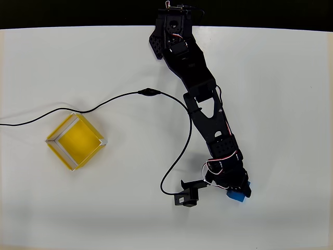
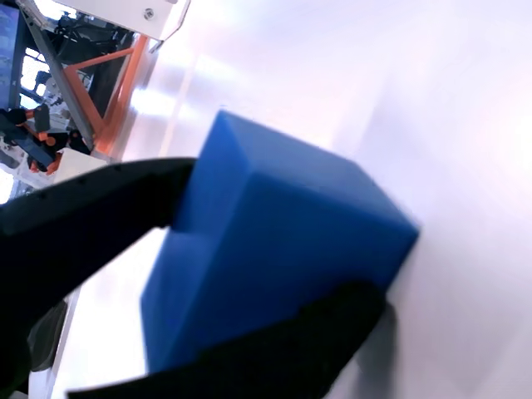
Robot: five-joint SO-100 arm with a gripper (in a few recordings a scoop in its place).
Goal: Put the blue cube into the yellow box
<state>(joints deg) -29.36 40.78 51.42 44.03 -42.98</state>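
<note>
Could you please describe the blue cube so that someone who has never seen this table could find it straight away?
In the overhead view, follow the black arm from the table's far edge down to its tip at lower right. There the claw is closing on the blue cube, its fingers at opposite faces. It is the only blue thing, far from the yellow box.

No text, label, brand, number or sign can be read in the overhead view or the wrist view. The blue cube (image 2: 274, 258), the yellow box (image 1: 76, 141) near the left edge of the tabletop (image 1: 281, 94), and the black arm (image 1: 200, 99) all present plain, unmarked surfaces. The background clutter at the top left corner of the wrist view is too blurred for any lettering to be made out.
</note>
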